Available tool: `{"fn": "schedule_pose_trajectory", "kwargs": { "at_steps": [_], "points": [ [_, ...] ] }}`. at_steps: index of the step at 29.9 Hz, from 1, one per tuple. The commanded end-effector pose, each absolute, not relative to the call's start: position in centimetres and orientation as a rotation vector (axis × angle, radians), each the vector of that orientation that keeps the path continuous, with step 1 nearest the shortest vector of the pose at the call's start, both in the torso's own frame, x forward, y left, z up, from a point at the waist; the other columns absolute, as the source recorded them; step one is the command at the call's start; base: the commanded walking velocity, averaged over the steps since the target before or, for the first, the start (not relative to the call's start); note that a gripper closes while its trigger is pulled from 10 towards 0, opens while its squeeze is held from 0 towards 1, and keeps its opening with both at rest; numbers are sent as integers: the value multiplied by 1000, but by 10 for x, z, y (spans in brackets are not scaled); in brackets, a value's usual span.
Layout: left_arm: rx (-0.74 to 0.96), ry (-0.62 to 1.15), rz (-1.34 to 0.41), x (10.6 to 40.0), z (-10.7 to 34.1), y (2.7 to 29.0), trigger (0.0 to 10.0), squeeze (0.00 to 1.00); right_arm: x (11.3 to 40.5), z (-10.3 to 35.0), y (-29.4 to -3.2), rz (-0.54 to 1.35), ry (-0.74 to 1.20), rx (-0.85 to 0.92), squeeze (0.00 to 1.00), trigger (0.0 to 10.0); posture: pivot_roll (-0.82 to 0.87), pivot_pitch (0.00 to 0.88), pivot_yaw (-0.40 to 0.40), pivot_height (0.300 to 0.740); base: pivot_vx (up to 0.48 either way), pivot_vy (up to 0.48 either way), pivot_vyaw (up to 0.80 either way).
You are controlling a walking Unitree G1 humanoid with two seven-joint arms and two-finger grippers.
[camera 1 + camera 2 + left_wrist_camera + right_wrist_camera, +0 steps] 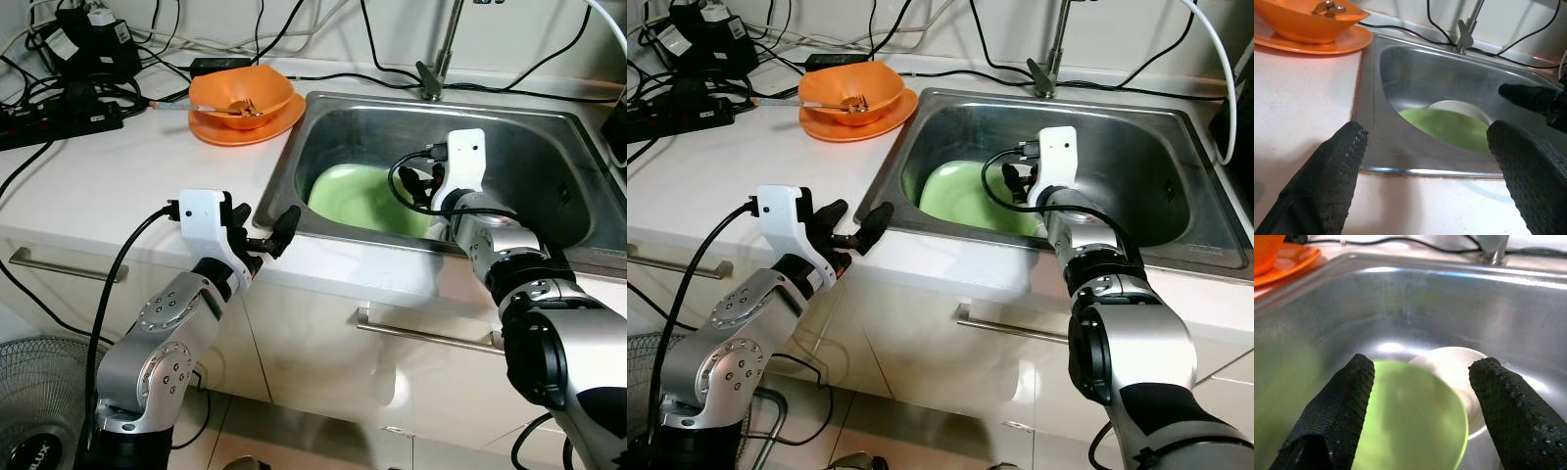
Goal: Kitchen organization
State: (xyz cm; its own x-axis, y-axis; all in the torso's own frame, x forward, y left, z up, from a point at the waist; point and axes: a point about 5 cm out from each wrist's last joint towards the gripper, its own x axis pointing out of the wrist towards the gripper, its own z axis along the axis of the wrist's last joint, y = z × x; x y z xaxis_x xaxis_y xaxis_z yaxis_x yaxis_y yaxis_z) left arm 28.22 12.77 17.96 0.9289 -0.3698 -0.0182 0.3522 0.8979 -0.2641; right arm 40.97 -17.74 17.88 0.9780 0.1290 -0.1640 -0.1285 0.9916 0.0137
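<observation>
Right gripper (1418,396) is down inside the sink (534,132), fingers spread wide and holding nothing, poised just above the green plate (358,196). In the right wrist view a white dish (1459,372) lies partly under the green plate's far edge, both resting on the sink floor.

Left gripper (265,235) hovers over the tabletop (108,176) edge just beside the sink's near left corner, fingers also spread and empty, pointed toward the sink.

Orange bowl (240,93) sits on an orange plate (220,132) on the tabletop, beside the sink's far left corner, with a utensil (240,106) inside it. Cables and a power strip (59,113) crowd the back of the tabletop; faucet (441,54) stands behind the sink.

Risks, as judged:
- Green plate lies nearly flat, rim low. Fingers may close on the smooth face and slide off, or jam against steel.
- Stacked overlap: lifting the green plate could drag or tip the white dish, which may clatter or chip.
- A wet plate pinched at one edge would hang heavy and could swing loose against the sink wall.
- Right arm's own cable loops near the wrist and could snag on the sink rim when the arm withdraws.
- Left gripper close by; both reaching in together could collide.
- Any splash toward the power strip is a hazard.
</observation>
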Motion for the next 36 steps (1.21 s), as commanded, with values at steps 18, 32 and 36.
{"fn": "schedule_pose_trajectory", "kwargs": {
  "at_steps": [18,32,36],
  "points": [
    [-167,-181,-99,296,212,153,10000,0,400,203,-142,313,-155,124,714,10000,27,48,45,740,0,0,0],
    [-179,-162,-95,304,204,152,10000,0,384,199,-134,331,-160,185,451,10000,16,26,47,740,0,230,-619],
    [-184,-158,-93,304,204,152,10000,0,383,199,-134,335,-157,176,451,10000,17,25,46,740,0,480,-728]
  ]
}}
